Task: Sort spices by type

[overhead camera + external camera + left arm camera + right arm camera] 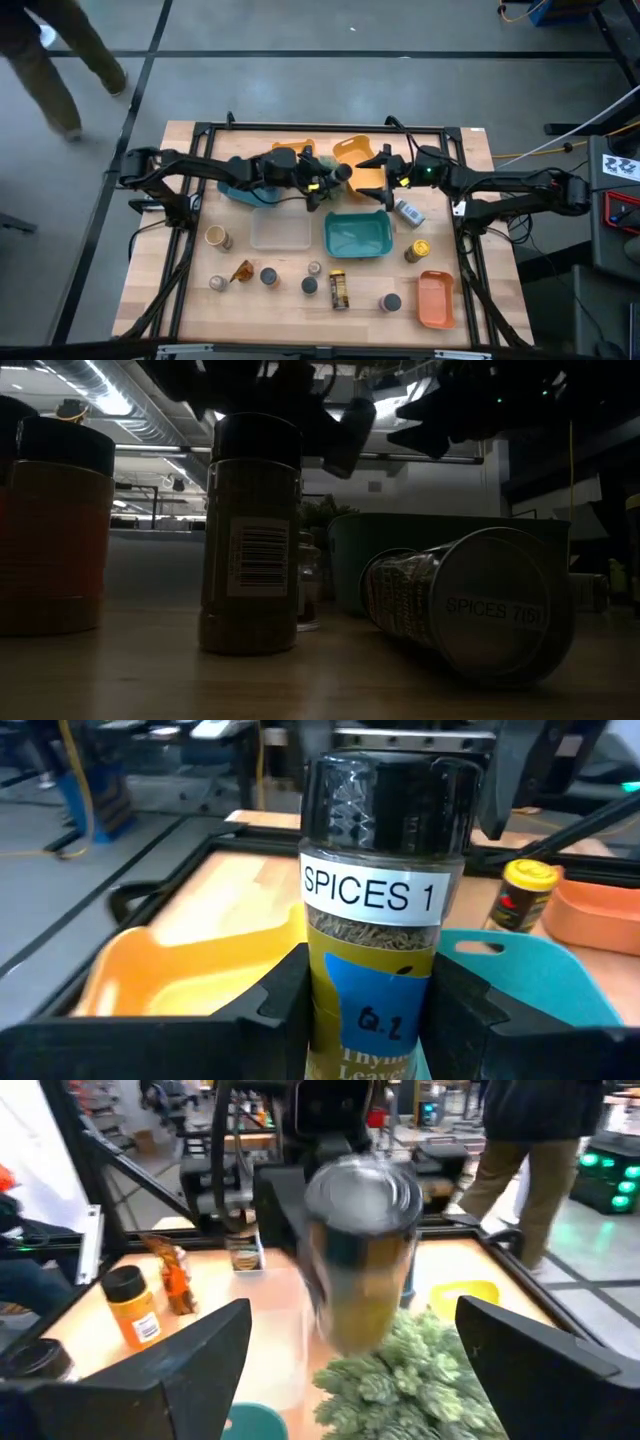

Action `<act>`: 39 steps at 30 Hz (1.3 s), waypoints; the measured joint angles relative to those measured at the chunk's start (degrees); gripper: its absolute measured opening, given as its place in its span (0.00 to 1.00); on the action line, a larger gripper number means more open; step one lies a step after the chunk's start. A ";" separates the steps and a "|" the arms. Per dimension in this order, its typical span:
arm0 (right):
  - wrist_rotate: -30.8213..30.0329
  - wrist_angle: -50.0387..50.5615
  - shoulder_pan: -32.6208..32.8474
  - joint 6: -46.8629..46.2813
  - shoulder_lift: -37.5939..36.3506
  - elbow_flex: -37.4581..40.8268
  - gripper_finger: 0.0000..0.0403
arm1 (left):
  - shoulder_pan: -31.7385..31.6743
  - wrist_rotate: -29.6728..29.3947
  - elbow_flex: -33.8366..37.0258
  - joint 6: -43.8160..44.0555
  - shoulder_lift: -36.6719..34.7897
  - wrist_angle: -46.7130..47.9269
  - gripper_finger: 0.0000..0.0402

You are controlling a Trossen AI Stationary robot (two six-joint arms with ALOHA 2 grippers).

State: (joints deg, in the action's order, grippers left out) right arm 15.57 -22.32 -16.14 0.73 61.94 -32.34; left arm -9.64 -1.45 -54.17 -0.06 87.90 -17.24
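- here the dark-capped jar (385, 910), labelled "spices 1", is hanging in the air above the middle of the table's far half, upright between the left gripper's fingers (285, 1010), which are pinching its lower body so the cap and label are standing clear above them.
- the left gripper (322, 185) is reaching in from the table's left edge and presenting the jar toward the other arm, probably as a hand-over.
- the right gripper (385, 172) is facing it from the right edge, fingers spread wide on either side of the jar and apparently not touching it; whether it is arriving or letting go, i cannot tell.
- below the pair, the teal tray (357, 235) and the clear tray (280, 233) are sitting side by side near the table's centre, likely bins for separate types; an orange tray (352, 158) is lying toward the far edge, another orange tray (435, 299) by the near right corner.
- the green spiky plant (400, 1365) is sitting right under the left gripper.
- other spices are waiting along the near edge: a tan jar (216, 238), an amber packet (242, 271), grey round tins (269, 276), and a yellow-lidded jar (417, 251) toward the right edge, all apparently unsorted.
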 joint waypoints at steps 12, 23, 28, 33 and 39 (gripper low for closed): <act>-7.91 14.44 0.00 1.49 -9.19 -0.02 0.87 | 0.90 -11.98 0.21 4.35 -19.36 26.66 0.32; -8.02 16.51 0.00 1.10 -9.93 -0.02 0.87 | 9.92 -28.90 16.52 17.67 -36.40 28.68 0.32; -8.04 16.47 0.00 1.07 -9.93 -0.02 0.87 | 13.36 -35.82 24.66 23.24 -40.95 28.23 0.32; -8.04 16.45 0.00 1.07 -9.93 -0.02 0.87 | 14.85 -38.09 30.62 26.60 -41.37 24.91 0.32; -8.04 16.45 0.00 1.07 -9.91 0.00 0.87 | 15.32 -38.40 35.46 26.72 -41.29 19.02 0.32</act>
State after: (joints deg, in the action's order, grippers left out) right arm 7.53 -5.87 -16.14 1.80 52.03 -32.34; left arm 5.67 -39.85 -18.71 26.66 46.61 1.78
